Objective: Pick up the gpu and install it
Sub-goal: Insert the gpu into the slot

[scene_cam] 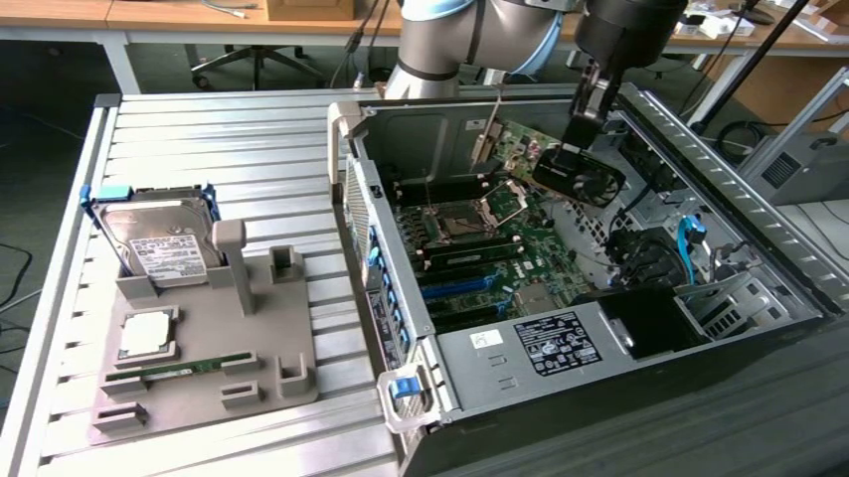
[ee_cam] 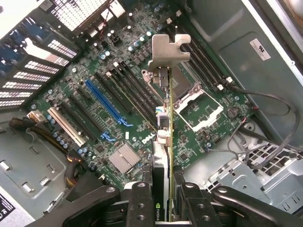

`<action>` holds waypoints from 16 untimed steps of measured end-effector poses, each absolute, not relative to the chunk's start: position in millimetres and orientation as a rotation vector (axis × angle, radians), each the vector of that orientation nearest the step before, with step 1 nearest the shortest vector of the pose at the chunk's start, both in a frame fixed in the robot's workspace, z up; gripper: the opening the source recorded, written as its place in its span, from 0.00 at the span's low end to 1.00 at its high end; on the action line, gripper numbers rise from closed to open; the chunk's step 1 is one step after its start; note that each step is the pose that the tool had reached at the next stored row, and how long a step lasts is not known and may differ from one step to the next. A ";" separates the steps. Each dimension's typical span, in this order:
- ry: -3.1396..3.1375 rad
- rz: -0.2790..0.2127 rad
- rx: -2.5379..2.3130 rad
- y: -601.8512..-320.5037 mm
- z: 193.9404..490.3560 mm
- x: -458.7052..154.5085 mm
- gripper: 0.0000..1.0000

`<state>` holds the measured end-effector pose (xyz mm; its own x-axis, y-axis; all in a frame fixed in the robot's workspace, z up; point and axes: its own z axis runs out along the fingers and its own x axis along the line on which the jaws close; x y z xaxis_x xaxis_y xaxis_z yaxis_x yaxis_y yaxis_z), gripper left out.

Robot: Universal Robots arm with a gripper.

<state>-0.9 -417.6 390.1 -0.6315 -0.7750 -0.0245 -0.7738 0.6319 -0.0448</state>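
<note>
Grey slats make up the table [scene_cam: 213, 149], and an open computer case [scene_cam: 763, 268] lies on it at the exterior view's right. At the exterior view's left, a grey holder [scene_cam: 285, 383] keeps a hard drive [scene_cam: 159, 243] and a memory stick [scene_cam: 193, 368].

The gpu [scene_cam: 564, 169] is up in the air inside the case, in the upper middle of the exterior view. It hangs over the green motherboard [scene_cam: 518, 263] and is not in a slot yet. The gripper [scene_cam: 582, 139] has its fingers [ee_cam: 140, 203] squeezed onto the card. The wrist view looks down the card's thin edge [ee_cam: 169, 142] to its metal bracket [ee_cam: 168, 47].

What could go wrong, I think:
- The card looks tipped in the exterior view. If it goes down crooked, its edge could miss the long blue slot [ee_cam: 106, 101] and scrape the board.
- It hangs close to the open chip socket [ee_cam: 199, 101]. A bump there could bend small parts.
- The bracket could catch on the case wall, and the card might then twist in the fingers.
- The thin black wires [ee_cam: 270, 101] could snag the arm.
</note>
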 end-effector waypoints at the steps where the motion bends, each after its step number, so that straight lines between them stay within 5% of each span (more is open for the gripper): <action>1: 2.794 -0.046 -1.342 -417.6 390.1 -0.9 0.27; 16: 2.729 -0.044 -1.468 -417.6 389.8 -0.9 0.27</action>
